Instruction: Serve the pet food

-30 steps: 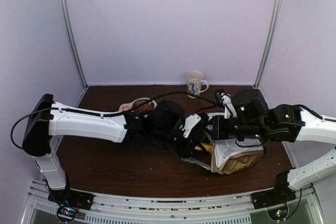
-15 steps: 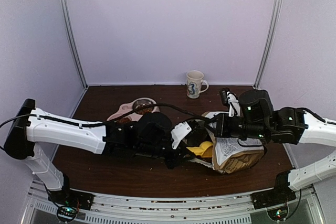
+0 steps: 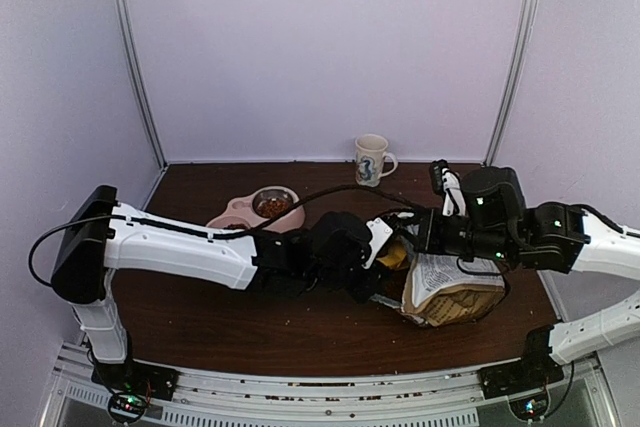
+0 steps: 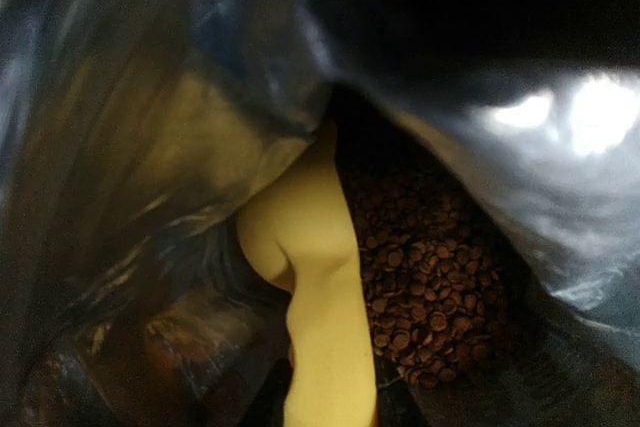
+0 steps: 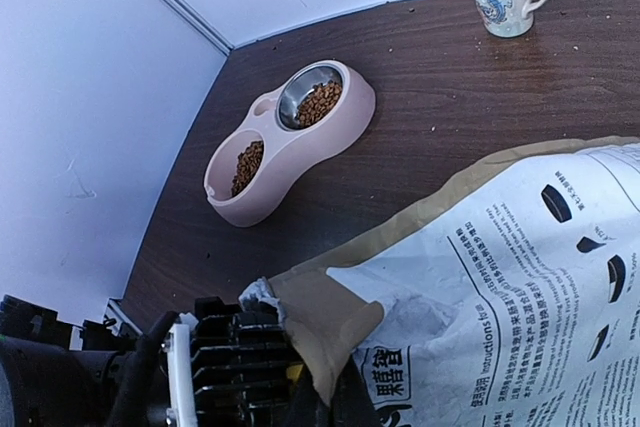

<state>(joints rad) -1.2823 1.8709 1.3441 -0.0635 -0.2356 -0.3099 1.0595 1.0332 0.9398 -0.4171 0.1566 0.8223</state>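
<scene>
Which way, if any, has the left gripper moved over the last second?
Yes. Holding the scoop, the left gripper drew back left, then pushed right into the bag, ending nearer the mug.

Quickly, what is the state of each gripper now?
The left gripper is closed on the yellow scoop, inside the bag.
The right gripper is closed on the bag's edge.

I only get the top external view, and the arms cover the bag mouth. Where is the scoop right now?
Observer: Left wrist shows the yellow scoop inside the bag, with pet food heaped at its right.
Operator: Any pet food on it?
Observer: None visible on its yellow surface.
Operator: And the bowl?
Observer: Right wrist shows both compartments of the pink double bowl already holding some.
</scene>
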